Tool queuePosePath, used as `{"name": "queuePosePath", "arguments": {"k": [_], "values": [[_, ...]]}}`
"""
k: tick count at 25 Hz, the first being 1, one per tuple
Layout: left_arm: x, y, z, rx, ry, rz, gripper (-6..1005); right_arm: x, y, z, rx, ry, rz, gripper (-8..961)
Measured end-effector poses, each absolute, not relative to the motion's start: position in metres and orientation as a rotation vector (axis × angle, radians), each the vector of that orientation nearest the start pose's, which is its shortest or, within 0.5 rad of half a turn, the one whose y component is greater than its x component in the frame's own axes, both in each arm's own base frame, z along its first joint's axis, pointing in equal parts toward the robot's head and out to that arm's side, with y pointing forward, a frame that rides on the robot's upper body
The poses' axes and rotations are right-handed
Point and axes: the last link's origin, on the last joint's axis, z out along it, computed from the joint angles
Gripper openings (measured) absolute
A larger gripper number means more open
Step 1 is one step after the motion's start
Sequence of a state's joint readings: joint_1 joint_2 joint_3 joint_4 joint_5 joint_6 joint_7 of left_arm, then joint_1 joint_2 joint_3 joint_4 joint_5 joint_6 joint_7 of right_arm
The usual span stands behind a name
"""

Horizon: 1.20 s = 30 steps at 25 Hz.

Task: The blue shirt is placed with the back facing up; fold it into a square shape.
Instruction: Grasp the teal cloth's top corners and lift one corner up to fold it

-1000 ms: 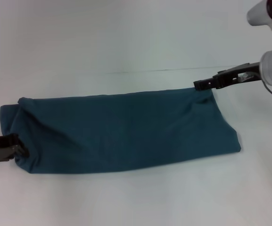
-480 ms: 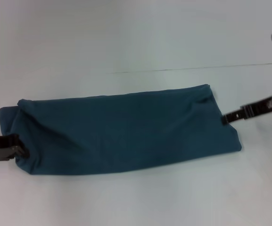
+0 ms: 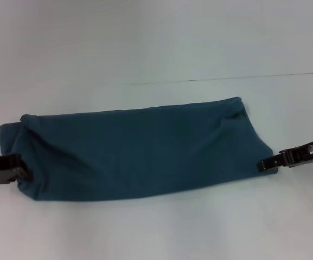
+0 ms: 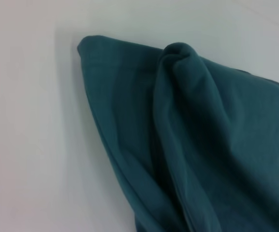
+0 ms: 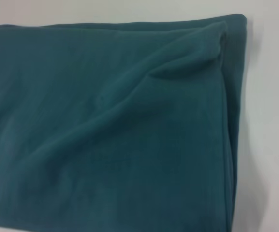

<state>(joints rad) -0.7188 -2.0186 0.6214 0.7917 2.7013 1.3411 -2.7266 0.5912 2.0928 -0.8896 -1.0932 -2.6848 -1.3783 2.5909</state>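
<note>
The blue shirt (image 3: pixel 140 151) is soft matt cloth, smooth with a few shallow creases and a bunched fold at one end. It lies on a smooth, matt white table (image 3: pixel 156 49).

Blue shirt (image 3: pixel 137 149) lying lengthwise across table (image 3: pixel 156 49), left gripper (image 3: pixel 18 172) at its left end, right gripper (image 3: pixel 264 164) at its right end

The blue shirt (image 3: pixel 140 149) is a plain dark teal-blue with no print showing. It lies on a white tabletop (image 3: pixel 156 49). The left gripper (image 3: pixel 16 169) and the right gripper (image 3: pixel 267 164) are black.
</note>
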Motion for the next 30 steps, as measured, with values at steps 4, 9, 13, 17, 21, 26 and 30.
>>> {"name": "queuePosePath", "arguments": {"k": [4,9,13,17,21,26,30], "values": [[-0.297,0.390,0.047,-1.895,-1.887,-0.061,85,0.278,0.380,0.035,-2.129,1.490,-0.134,879],[-0.299,0.389,0.047,-1.892,-1.888,-0.061,84,0.280,0.384,0.026,-2.130,1.486,-0.135,874],[-0.299,0.389,0.047,-1.899,-1.886,-0.058,84,0.281,0.386,0.022,-2.133,1.470,-0.143,870],[-0.298,0.389,0.046,-1.911,-1.881,-0.056,84,0.283,0.386,0.020,-2.140,1.481,-0.130,812],[-0.298,0.389,0.046,-1.917,-1.875,-0.054,84,0.283,0.385,0.019,-2.149,1.485,-0.115,735],[-0.298,0.388,0.045,-1.923,-1.871,-0.057,84,0.283,0.384,0.017,-2.162,1.478,-0.119,640],[-0.297,0.387,0.045,-1.946,-1.864,-0.053,83,0.281,0.382,0.016,-2.207,1.448,-0.143,314]]}}
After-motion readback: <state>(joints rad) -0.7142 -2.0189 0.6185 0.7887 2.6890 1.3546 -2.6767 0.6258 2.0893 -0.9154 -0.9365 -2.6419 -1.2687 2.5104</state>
